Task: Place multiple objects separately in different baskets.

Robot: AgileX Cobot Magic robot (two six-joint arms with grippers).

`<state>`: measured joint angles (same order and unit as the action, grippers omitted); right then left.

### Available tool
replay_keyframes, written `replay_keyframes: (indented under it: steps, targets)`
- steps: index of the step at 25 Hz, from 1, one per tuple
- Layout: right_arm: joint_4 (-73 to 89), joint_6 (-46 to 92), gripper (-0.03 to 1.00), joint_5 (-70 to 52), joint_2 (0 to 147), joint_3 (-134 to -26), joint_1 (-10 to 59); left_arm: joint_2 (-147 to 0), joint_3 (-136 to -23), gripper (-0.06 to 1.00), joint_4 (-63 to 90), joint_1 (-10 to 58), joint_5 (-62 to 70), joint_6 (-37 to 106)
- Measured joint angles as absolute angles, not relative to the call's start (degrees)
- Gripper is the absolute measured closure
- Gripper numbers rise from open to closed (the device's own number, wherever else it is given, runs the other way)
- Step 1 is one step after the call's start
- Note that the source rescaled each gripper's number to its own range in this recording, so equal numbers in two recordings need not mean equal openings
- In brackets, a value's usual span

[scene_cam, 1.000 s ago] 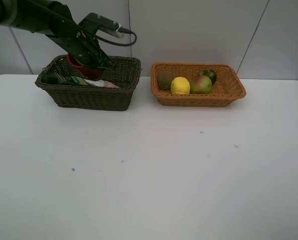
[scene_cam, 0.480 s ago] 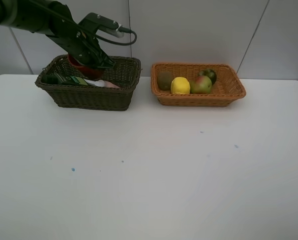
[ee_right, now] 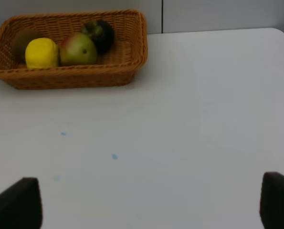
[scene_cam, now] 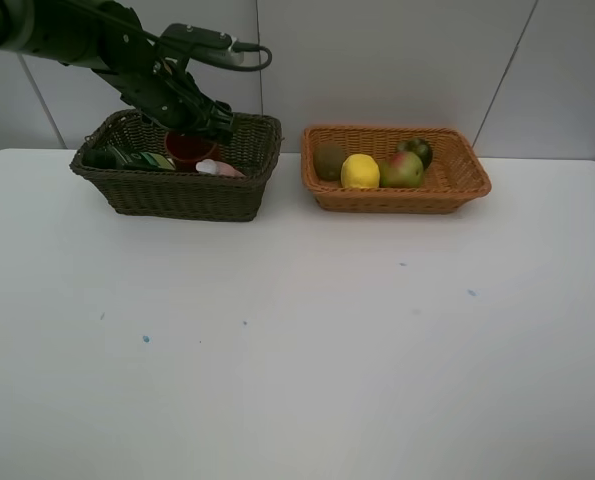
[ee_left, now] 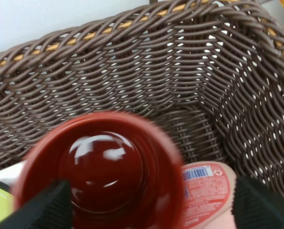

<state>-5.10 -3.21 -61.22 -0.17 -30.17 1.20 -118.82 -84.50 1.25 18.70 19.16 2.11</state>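
My left gripper [scene_cam: 199,116] hangs over the dark olive-brown basket [scene_cam: 177,196], open. The red cup [scene_cam: 189,148] stands mouth-up inside the basket below it, free of the fingers. In the left wrist view the cup [ee_left: 103,167] is blurred between the two wide-apart fingertips [ee_left: 51,205], beside the pink bottle [ee_left: 206,186]. The dark green bottle [scene_cam: 142,158] and the pink bottle [scene_cam: 219,168] lie in the same basket. The light orange basket [scene_cam: 462,187] holds the kiwi [scene_cam: 328,160], lemon [scene_cam: 360,171], apple [scene_cam: 402,169] and dark green fruit [scene_cam: 415,150]. My right gripper [ee_right: 146,205] is open over bare table.
The white table [scene_cam: 297,350] carries a few small blue specks [scene_cam: 145,339]. The two baskets stand side by side at the back near the grey wall. In the right wrist view the orange basket [ee_right: 75,78] sits far ahead of the fingers.
My left gripper has opened and let go of the red cup, which has dropped lower into the dark basket. The left arm has shifted slightly right. The right side is unchanged.
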Motion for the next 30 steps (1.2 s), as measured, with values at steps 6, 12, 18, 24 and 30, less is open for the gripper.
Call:
replay_keyframes:
  steps: [6, 12, 18, 24, 30]
  targets:
    - [-5.1, -3.21, -0.03, -61.22, -0.17, -30.17, 1.2, -118.82, -84.5, 0.02, 1.25, 18.7, 19.15, 1.81]
    - [-5.1, -3.21, -0.03, -61.22, -0.17, -30.17, 1.2, -118.82, -84.5, 0.02, 1.25, 18.7, 19.1, 1.81]
    - [-5.1, -3.21, -0.03, -61.22, -0.17, -30.17, 1.2, -118.75, -84.5, 0.02, 1.25, 18.7, 19.57, 2.51]
    - [-5.1, -3.21, -0.03, -61.22, -0.17, -30.17, 1.2, -115.03, -84.5, 0.02, 1.25, 18.74, 23.57, 3.27]
    - [-5.1, -3.21, -0.03, -61.22, -0.17, -30.17, 1.2, -106.5, -84.5, 0.02, 0.0, 18.74, 30.69, 3.27]
